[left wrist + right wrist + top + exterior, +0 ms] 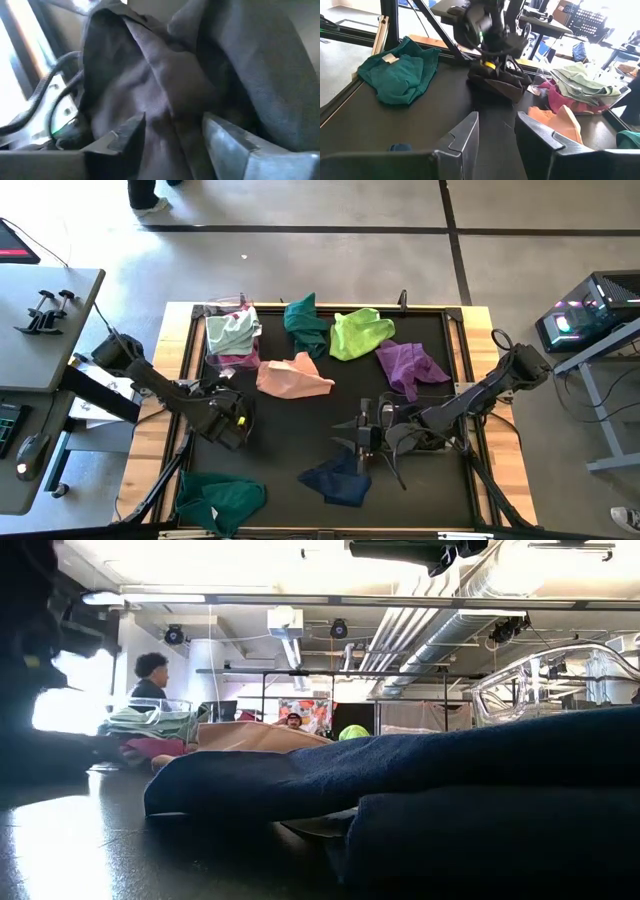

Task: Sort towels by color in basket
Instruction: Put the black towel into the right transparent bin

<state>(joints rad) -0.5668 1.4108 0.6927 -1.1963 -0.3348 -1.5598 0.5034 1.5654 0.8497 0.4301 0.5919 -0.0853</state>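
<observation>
Two dark jointed arms trail black cables; the left gripper (492,60) seemingly bears a yellow marking.

teal towel (220,498) | lime towel (358,332) | purple towel (408,366) | peach towel (292,377) | navy towel (338,478)

Black table mat (300,430): teal towel (220,498) lower left, navy towel (338,478) lower centre, peach towel (293,377) centre, lime towel (358,332) and purple towel (410,366) upper right.
</observation>
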